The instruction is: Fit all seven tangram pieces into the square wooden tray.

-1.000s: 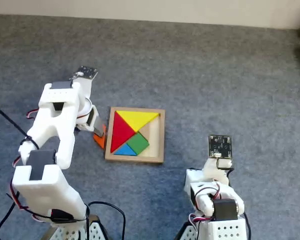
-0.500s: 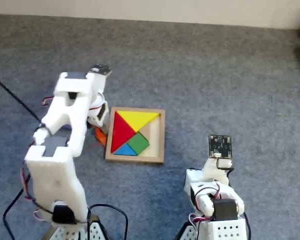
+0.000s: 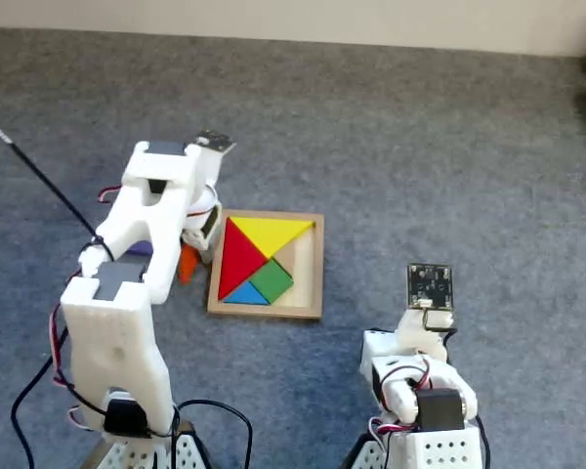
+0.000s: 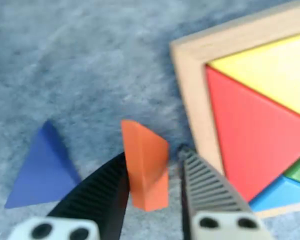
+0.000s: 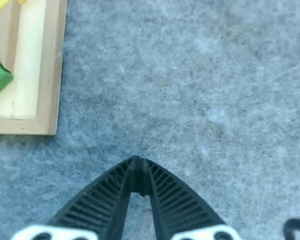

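The square wooden tray (image 3: 315,264) lies mid-table and holds a yellow triangle (image 3: 269,234), a red triangle (image 3: 237,259), a small blue triangle (image 3: 244,292) and a green square (image 3: 272,278). An orange piece (image 4: 146,170) stands on edge on the carpet just outside the tray's left rim (image 4: 187,95). My left gripper (image 4: 154,155) straddles it, open: one finger touches the piece, the other stands a narrow gap off. A dark blue triangle (image 4: 42,167) lies flat beside it. My right gripper (image 5: 136,167) is shut and empty over bare carpet near the tray's corner (image 5: 50,120).
Grey carpet covers the whole table. The left arm (image 3: 142,254) hangs over the ground left of the tray and hides most of the dark blue triangle from above. The right arm (image 3: 420,391) sits folded at the front right.
The left arm swung right, toward the tray. The orange piece stayed just left of the tray, and the tray shifted slightly right. The right arm stayed still.
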